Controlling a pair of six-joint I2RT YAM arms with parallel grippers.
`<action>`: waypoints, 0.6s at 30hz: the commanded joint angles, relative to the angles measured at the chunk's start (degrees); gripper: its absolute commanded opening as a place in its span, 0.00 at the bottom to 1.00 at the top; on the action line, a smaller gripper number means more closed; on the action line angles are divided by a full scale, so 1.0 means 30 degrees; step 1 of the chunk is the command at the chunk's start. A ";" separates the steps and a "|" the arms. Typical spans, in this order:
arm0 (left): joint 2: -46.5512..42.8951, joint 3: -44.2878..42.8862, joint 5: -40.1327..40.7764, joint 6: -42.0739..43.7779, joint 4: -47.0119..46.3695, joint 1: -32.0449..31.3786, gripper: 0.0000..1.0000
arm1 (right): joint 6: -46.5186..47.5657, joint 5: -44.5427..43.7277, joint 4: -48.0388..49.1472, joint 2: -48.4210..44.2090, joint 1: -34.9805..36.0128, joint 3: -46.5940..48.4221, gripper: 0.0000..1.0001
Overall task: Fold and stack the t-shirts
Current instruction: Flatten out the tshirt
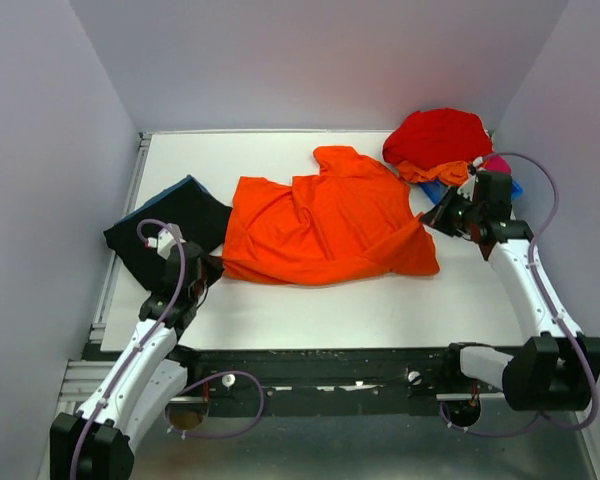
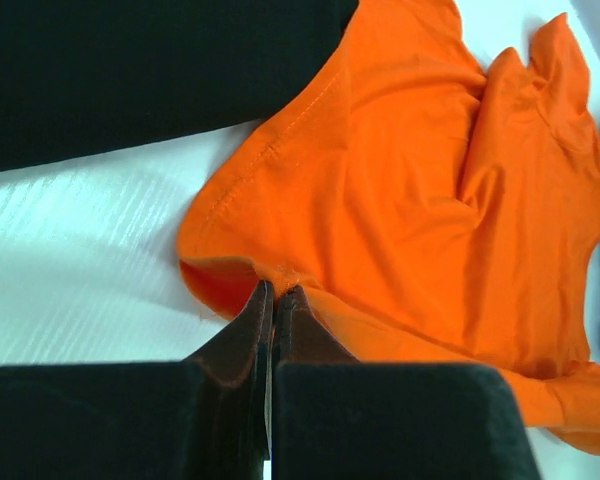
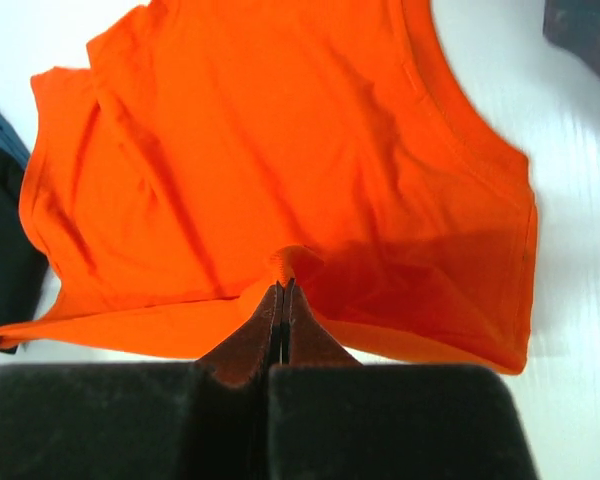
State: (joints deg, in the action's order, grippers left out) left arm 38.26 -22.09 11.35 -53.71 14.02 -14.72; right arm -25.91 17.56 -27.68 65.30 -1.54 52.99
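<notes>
The left claw [image 2: 277, 298] nips the orange shirt [image 1: 325, 225] at its hem and the right claw [image 3: 283, 292] pinches a tuck on the opposite side, with the cloth lying rumpled mid-worktop [image 1: 310, 310]. Best now: lift both together, keep it taut between them, and lay the fold flat.
</notes>
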 commanded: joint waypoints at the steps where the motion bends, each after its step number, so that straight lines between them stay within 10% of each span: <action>1: 0.1627 -0.0751 0.1338 -0.0318 -0.1977 0.0014 0.00 | 0.0784 -0.1194 0.0411 0.2309 0.0250 0.2546 0.01; 18: 0.6960 -0.2480 0.3334 0.0209 -0.5200 0.0073 0.00 | 0.2689 -0.0581 -0.1612 0.9872 0.1040 0.9785 0.01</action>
State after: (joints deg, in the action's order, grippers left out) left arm 56.25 -27.75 19.55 -53.84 2.87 -14.70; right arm -20.18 15.88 -30.06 92.40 0.60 78.41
